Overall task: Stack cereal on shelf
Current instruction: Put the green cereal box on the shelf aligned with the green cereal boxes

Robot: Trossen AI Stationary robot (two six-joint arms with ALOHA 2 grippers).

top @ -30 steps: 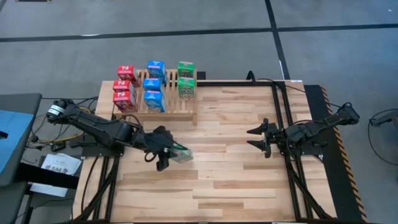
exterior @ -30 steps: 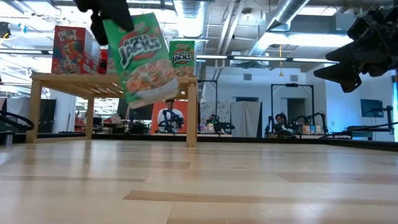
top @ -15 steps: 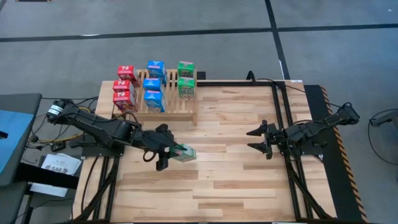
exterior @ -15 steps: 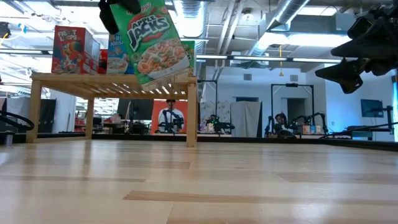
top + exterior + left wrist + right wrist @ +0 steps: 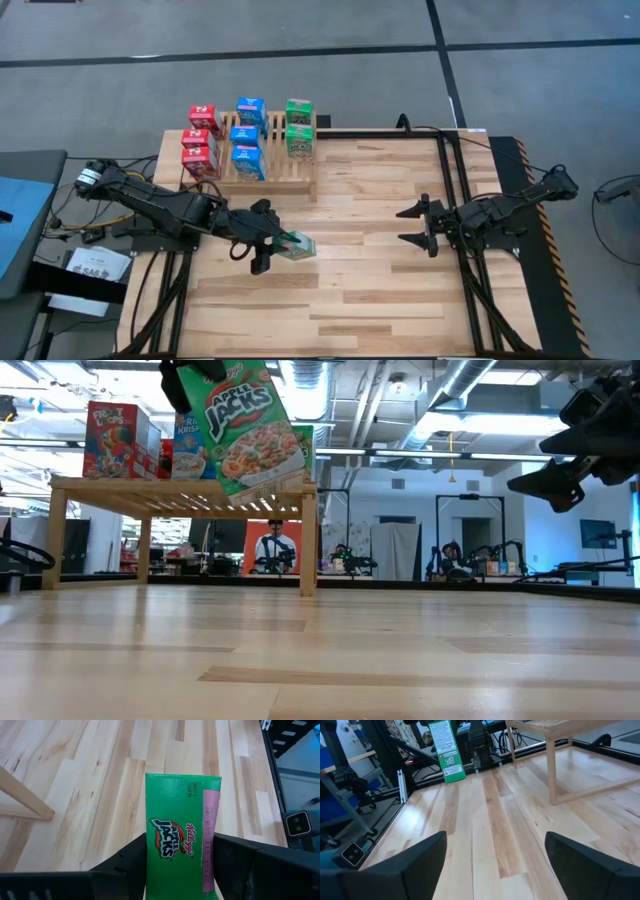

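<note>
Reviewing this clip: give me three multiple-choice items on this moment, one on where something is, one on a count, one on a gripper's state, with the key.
1. Where is the green box that is off the shelf?
A. lying on the table
B. held in the air by the left gripper
C. under the right gripper

2. How many boxes sit on the shelf?
A. five
B. nine
C. eight

3. How are the fingers of the right gripper?
A. spread apart and empty
B. shut on a blue box
C. shut on a red box

Key: 1 B, the low view shows the box off the boards, clamped between dark fingers. 2 C, the high view shows three red, three blue, two green. 3 A, the right wrist view shows only bare table between them.
</note>
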